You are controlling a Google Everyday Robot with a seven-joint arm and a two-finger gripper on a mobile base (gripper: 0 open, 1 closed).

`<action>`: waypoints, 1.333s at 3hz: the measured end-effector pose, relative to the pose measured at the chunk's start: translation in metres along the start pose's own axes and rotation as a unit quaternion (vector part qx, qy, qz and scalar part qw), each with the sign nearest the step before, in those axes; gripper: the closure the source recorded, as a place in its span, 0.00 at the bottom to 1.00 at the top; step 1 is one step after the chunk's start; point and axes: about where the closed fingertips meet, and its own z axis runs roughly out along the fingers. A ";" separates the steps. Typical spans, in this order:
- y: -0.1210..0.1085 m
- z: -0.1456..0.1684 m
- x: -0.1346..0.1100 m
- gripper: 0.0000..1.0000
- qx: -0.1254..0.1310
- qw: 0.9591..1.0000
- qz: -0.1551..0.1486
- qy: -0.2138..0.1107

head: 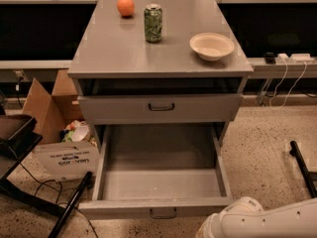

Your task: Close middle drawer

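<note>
The middle drawer (119,208) is a wide grey metal tray with a low front panel and a small dark centre handle (163,213). It is pulled far out of the grey cabinet (148,58) toward the camera, and its inside is empty. Above it, a grey drawer with a taller front (161,108) and a dark handle stands almost shut. My gripper is out of view. Only a white rounded part of my arm (252,222) shows at the bottom right, just right of the open drawer's front corner.
On the cabinet top stand an orange (126,6), a green can (153,23) and a white bowl (212,45). An open cardboard box (54,128) sits to the left. A black stand (20,143) and cables lie at the lower left, and a black bar (302,167) at the right.
</note>
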 end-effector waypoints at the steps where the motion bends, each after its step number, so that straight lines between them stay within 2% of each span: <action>1: -0.019 0.015 0.000 1.00 0.024 0.999 0.003 -0.033; 2: -0.060 0.005 0.001 1.00 0.077 0.995 -0.005 -0.062; 3: -0.078 -0.002 0.000 1.00 0.102 0.992 -0.014 -0.071; 4: -0.089 -0.005 -0.001 1.00 0.116 0.990 -0.020 -0.077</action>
